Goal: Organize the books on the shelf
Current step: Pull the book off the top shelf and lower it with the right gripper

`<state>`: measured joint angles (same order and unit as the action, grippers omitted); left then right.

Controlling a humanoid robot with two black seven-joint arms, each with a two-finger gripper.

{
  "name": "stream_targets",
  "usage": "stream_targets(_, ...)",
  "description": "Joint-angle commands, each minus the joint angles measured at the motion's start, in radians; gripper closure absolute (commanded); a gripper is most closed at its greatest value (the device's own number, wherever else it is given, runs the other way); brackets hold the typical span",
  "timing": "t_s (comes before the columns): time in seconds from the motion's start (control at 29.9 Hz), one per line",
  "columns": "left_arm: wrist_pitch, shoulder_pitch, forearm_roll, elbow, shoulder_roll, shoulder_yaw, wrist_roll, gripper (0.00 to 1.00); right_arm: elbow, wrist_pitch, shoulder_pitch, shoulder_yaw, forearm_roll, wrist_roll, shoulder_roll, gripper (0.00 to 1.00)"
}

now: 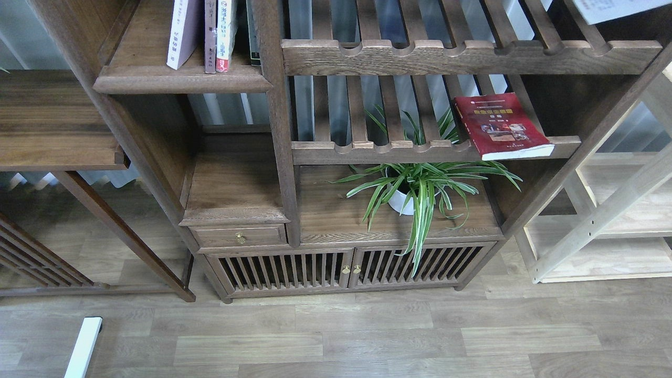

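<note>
The books are split between places. The red book (502,125) lies flat on the lower slatted rack (388,149) at the right of centre, its front corner jutting a little past the notched rail, cover up. Its long axis runs from the upper left to the lower right of the frame, spine along the left side and white page edges showing along the near end. At the extreme upper right corner a pale book (617,8) is cut off by the frame edge, seen only as a white slab tilted slightly; what carries it is out of view. No arm or gripper appears anywhere, so the state of either pair of jaws cannot be read.

The shelf (181,81), the dark board with the rounded lip at the upper left, already carries a few upright volumes (202,34) leaning close together near its right end, with bare board to their left. A yellow-green book is not visible.

By the look of it the task is at an early to middle stage: the red book has not yet been taken from the rack, and the pale one appears to be off any shelf. A potted spider plant (420,186) sits below the rack, clear of the books.
</note>
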<state>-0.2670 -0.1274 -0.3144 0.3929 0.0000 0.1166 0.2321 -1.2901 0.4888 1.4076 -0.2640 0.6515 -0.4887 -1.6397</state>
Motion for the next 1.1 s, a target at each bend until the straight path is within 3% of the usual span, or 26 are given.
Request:
stream_targets(0.0, 0.000, -0.001, 0.000, 0.001, 0.000, 0.000, 0.003, 0.06, 0.002, 0.000, 0.001, 0.063, 0.000, 0.000, -0.046, 0.93)
stream_targets(0.33, 0.002, -0.001, 0.001, 0.000, 0.000, 0.000, 0.010, 0.06, 0.003, 0.000, 0.001, 0.224, 0.023, 0.000, -0.104, 0.93)
stream_targets(1.07, 0.002, -0.024, 0.001, 0.000, 0.000, -0.002, 0.026, 0.06, 0.057, 0.000, -0.001, 0.633, 0.207, 0.000, -0.097, 0.92)
